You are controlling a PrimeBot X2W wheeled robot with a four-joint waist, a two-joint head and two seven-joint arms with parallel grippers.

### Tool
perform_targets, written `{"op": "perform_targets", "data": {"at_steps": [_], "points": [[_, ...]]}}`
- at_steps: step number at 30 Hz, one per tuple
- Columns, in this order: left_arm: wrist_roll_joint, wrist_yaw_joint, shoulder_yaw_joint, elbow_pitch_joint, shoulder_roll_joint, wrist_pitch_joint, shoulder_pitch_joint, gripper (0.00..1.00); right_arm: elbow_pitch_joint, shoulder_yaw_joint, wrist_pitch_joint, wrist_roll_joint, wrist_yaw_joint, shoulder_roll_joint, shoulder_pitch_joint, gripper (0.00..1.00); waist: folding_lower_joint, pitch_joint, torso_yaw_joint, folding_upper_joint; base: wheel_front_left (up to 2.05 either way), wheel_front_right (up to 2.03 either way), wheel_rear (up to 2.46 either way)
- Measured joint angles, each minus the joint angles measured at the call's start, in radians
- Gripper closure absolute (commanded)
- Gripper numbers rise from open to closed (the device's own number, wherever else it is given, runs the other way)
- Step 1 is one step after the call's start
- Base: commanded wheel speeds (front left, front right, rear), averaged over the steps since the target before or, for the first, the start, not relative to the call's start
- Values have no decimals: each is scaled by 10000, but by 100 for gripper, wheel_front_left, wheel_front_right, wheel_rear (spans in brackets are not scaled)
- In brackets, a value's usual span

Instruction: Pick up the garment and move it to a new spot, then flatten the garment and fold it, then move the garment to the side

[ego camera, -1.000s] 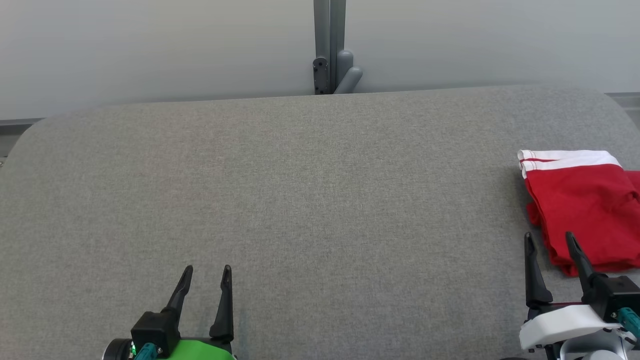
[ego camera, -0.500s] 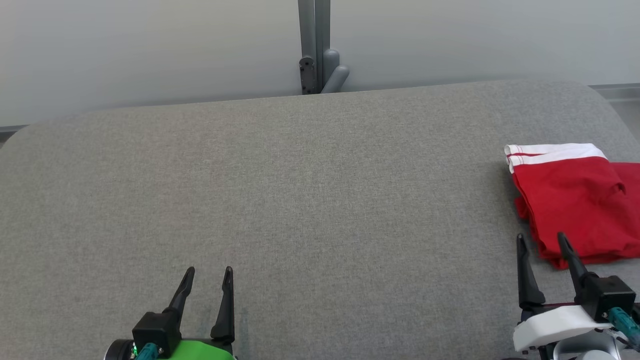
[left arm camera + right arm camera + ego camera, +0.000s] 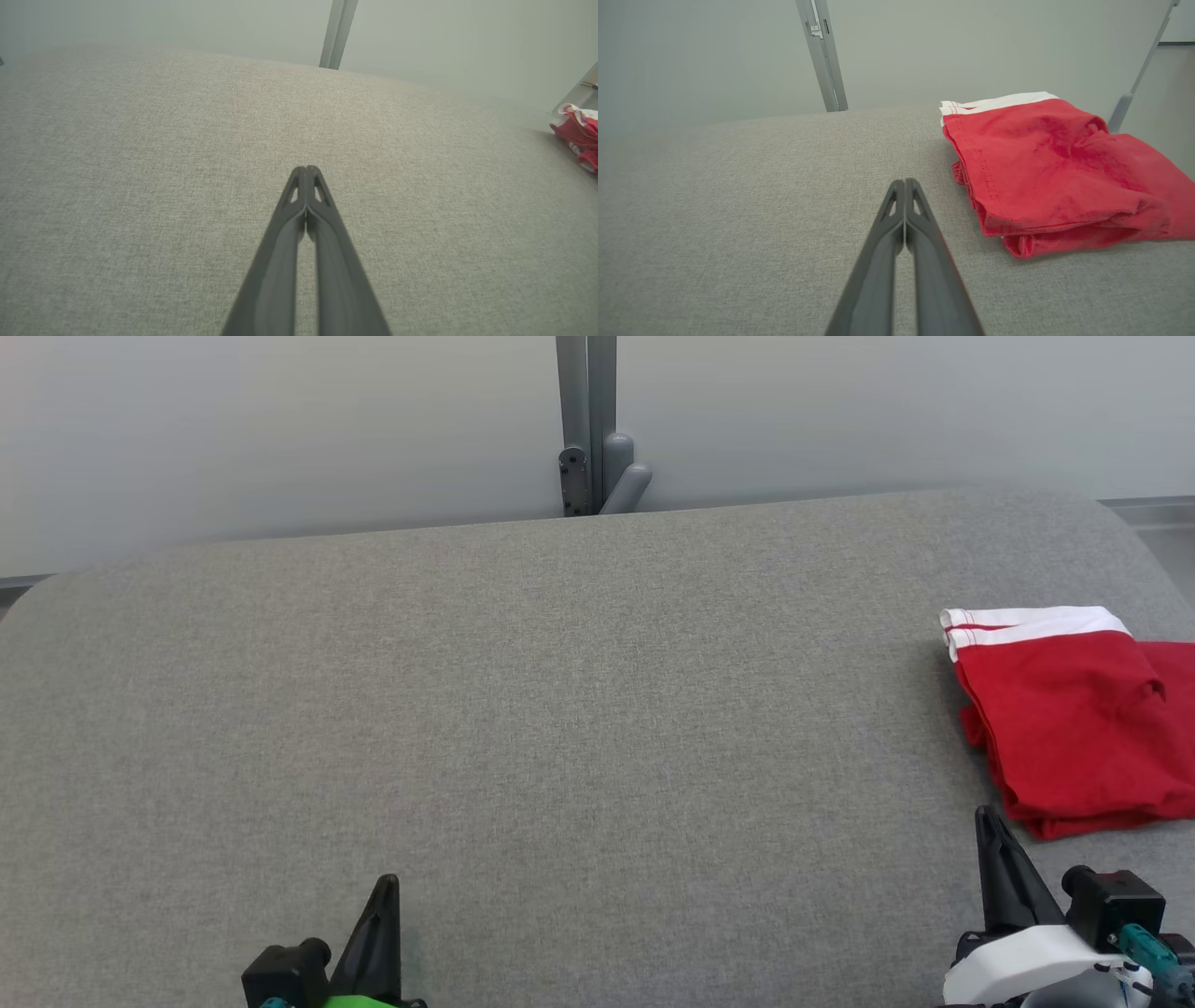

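Grey padded table [image 3: 560,709] is stretching wide before the robot. Folded red garment [image 3: 1064,719] with a white band is lying at the table's right edge, just ahead and right of the right gripper [image 3: 991,831], apart from it. Left gripper [image 3: 383,901] is pointing forward over bare cloth at lower left. Both are sitting pinched together, empty. Half a second back, both were spread and reaching higher in the head view.
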Motion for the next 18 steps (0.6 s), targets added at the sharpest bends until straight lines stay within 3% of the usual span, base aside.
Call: {"op": "perform_targets", "data": {"at_steps": [18], "points": [[-3233, -138, 470, -29, 44, 727, -326, 100, 98, -10, 784, 3588, 0, -8, -252, 100, 0, -27, 22, 0, 0, 0, 0]]}}
